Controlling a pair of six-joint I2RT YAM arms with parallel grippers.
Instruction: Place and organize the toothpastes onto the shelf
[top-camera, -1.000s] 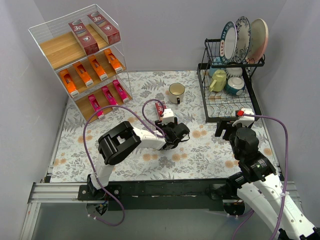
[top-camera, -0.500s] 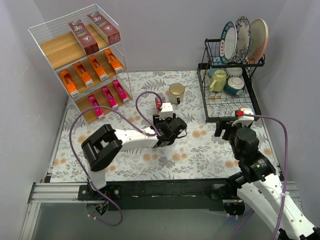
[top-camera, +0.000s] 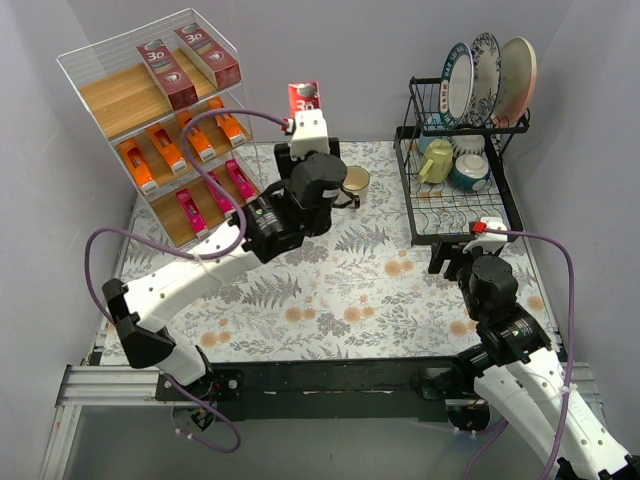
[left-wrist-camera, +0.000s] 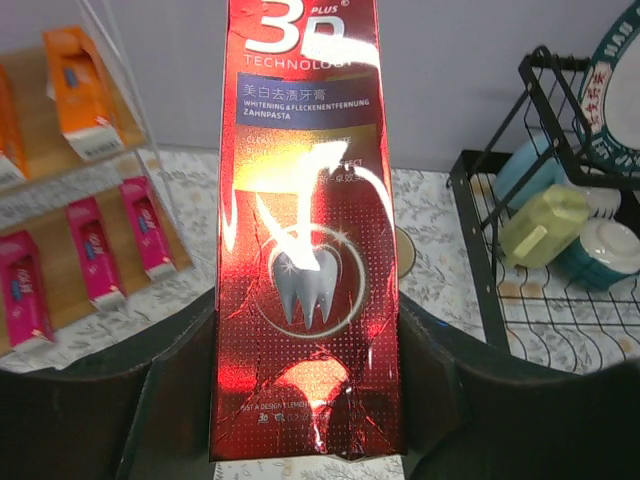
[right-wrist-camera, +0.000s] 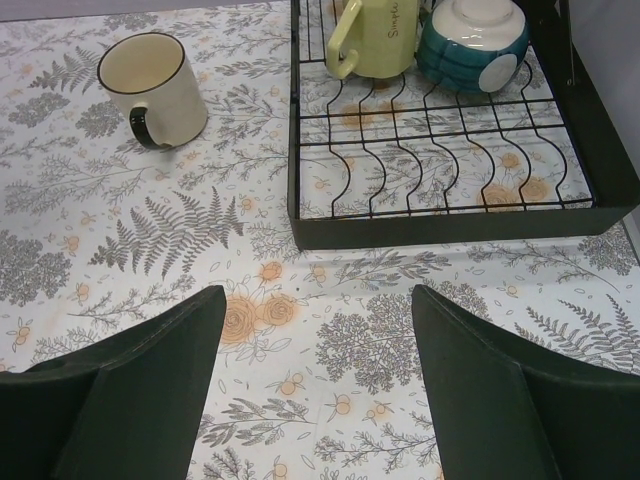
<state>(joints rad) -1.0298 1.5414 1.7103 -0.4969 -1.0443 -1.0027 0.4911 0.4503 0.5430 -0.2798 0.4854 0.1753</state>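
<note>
My left gripper is shut on a dark red "3D" toothpaste carton and holds it upright, high above the table's back middle, right of the shelf. In the left wrist view the carton fills the gap between the fingers. The shelf's top board holds two dark red cartons. The middle board holds several orange cartons, and the bottom board three pink ones. My right gripper is open and empty over the table's right side.
A cream mug stands behind the left arm, and also shows in the right wrist view. A black dish rack with plates, a yellow cup and a teal bowl stands at back right.
My left arm has stretched out and lifted the dark red carton from low over the table's middle up toward the back, near the shelf. The right arm has not moved.
</note>
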